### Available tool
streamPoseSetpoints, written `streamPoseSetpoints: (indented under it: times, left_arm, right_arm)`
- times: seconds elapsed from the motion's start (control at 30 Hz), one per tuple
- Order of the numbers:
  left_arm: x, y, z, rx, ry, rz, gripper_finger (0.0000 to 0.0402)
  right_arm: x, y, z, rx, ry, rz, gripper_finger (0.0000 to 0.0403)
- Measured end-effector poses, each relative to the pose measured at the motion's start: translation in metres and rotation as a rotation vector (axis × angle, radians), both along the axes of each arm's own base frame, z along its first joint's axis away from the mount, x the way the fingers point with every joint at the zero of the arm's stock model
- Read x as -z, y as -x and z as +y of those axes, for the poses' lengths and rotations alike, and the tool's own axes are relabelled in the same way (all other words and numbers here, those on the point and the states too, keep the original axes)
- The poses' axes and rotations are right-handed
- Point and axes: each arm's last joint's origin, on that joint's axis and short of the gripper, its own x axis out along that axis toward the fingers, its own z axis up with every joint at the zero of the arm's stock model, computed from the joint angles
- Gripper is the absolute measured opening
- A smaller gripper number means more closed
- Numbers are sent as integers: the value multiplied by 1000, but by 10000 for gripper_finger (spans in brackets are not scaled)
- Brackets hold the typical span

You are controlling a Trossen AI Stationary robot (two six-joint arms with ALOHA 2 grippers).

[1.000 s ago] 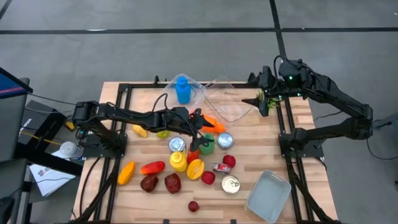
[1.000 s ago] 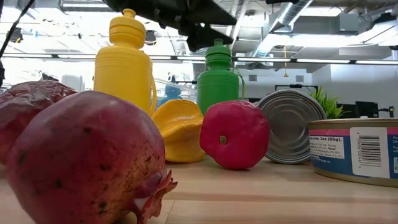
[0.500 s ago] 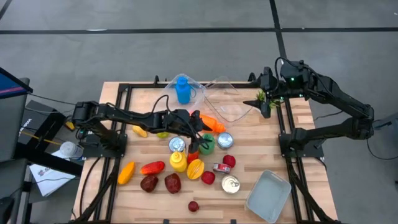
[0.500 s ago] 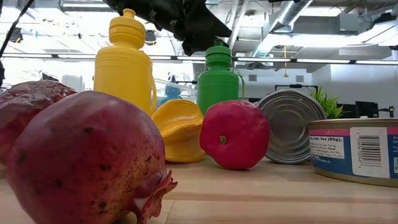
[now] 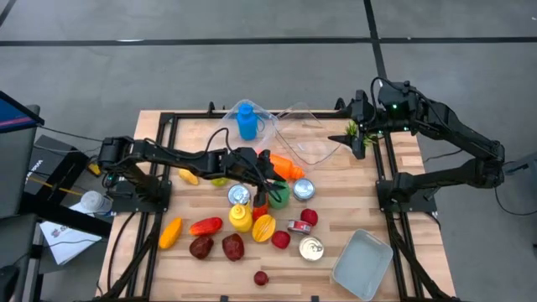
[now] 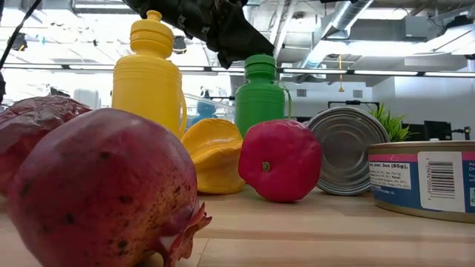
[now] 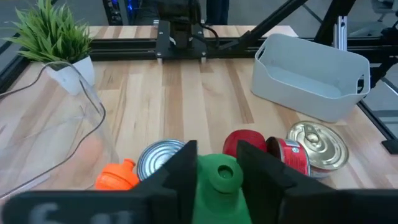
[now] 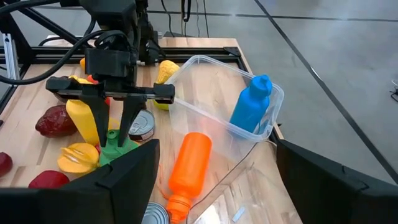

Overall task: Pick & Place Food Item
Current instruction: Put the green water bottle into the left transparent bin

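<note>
**Left gripper closed on the green bottle's cap**

The green bottle (image 7: 214, 186) stands upright near the middle of the wooden table (image 5: 352, 193), among the other food items. The left gripper (image 7: 216, 163) is lowered over it from above. Its two dark fingers (image 7: 180, 168) sit on either side of the bottle's cap and press against it, so the jaws are clamped on the cap. In the low view the bottle's base is hidden behind the yellow half-fruit and the red fruit, so contact with the table cannot be confirmed.

Just beside the green bottle stands a yellow bottle (image 6: 148, 74), also upright. An orange bottle (image 5: 285, 166) lies on its side close behind. A silver can (image 7: 163, 157) lies next to it. A red fruit (image 7: 244, 143), a red-labelled tin (image 7: 291, 155) and a gold-lidded can (image 7: 317, 140) sit further out. A grey bin (image 5: 362, 264) occupies the near right corner of the table.

A clear container (image 8: 217, 106) holds a blue bottle (image 8: 250, 104) at the far edge.

The right gripper (image 5: 362, 136) waits at the far right of the table beside a small potted plant (image 7: 56, 43), fingers spread apart and holding nothing.
</note>
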Motion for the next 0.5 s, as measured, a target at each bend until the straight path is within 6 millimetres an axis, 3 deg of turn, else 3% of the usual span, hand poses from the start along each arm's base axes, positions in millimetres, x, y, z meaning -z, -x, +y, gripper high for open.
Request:
streamPoseSetpoints:
  times: [0.13, 0.33, 0.5]
  left_arm:
    - [0, 0, 1, -3, -1, 4, 42]
    - [-3, -2, 2, -20, 0, -40, 40]
    - [-26, 3, 6, -73, -14, -139, 48]
  right_arm:
    - [0, 0, 0, 0, 0, 0, 313]
    - [0, 0, 0, 4, 2, 0, 313]
    - [0, 0, 0, 5, 2, 0, 313]
